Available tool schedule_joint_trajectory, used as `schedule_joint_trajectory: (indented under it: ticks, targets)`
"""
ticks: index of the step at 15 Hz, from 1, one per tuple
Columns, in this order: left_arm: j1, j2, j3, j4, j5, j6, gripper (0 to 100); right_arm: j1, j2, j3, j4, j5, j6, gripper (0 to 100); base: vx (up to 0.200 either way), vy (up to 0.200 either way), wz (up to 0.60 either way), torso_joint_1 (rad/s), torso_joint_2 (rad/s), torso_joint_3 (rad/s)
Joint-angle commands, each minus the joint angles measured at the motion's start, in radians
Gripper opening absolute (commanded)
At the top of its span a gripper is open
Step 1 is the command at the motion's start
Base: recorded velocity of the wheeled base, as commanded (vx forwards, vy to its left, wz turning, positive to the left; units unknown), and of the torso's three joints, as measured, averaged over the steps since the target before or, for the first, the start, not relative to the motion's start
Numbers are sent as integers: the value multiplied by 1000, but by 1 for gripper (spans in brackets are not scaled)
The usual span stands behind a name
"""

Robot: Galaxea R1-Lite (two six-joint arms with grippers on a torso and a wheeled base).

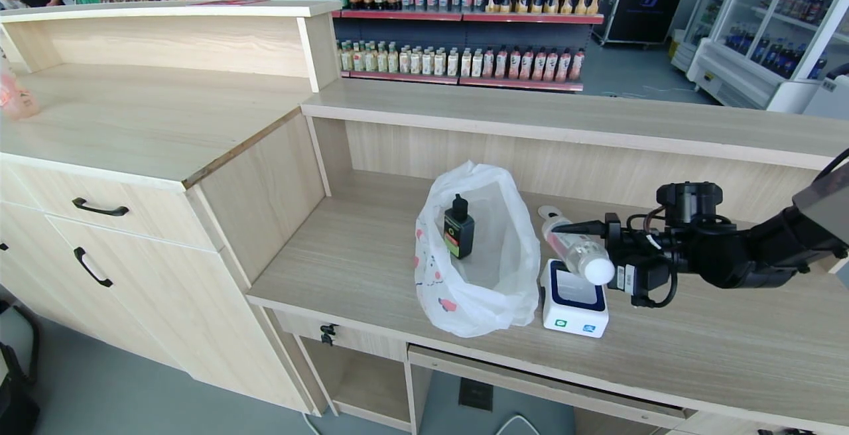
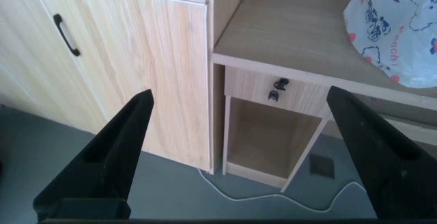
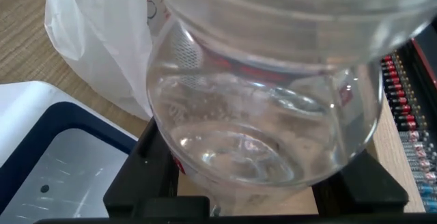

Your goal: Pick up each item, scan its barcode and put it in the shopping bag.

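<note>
Grip comes first: my right gripper point(image 1: 576, 239) is closed around a clear plastic bottle point(image 1: 587, 259), holding it on its side so that, I judge, its label can face down. Just beneath my fingertips sits the white barcode scanner point(image 1: 574, 296) on the counter point(image 1: 696, 342), apart from the bottle. Beyond the fingertips, just beside the scanner, the shopping bag point(image 1: 438, 269) stands open-mouthed with a dark bottle point(image 1: 458, 229) upright inside, near enough for a short drop-off. My left gripper point(image 2: 240, 93) hangs spread wide and empty, high before the cabinet front, clear of the work
</note>
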State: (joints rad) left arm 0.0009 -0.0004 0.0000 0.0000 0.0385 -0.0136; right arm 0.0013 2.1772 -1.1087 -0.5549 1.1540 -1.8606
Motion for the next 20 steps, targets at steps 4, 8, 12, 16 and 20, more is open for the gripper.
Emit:
schedule_joint_trajectory:
  ticks: [4, 8, 12, 16, 20]
  targets:
    - [1, 0, 0, 0, 1, 0, 100, 5, 15, -5, 3, 12, 5, 0, 0, 0, 0, 0, 0, 0]
    - [1, 0, 0, 0, 1, 0, 100, 6, 27, -6, 26, 29, 29, 0, 0, 0, 0, 0, 0, 0]
    - [1, 0, 0, 0, 0, 0, 100, 25, 36, -22, 27, 42, 52, 0, 0, 0, 0, 0, 0, 0]
    - [1, 0, 0, 0, 0, 0, 100, 25, 38, -22, 26, 44, 51, 0, 0, 0, 0, 0, 0, 0]
    - [1, 0, 0, 0, 1, 0, 100, 22, 29, -23, 26, 44, 51, 0, 0, 0, 0, 0, 0, 0]
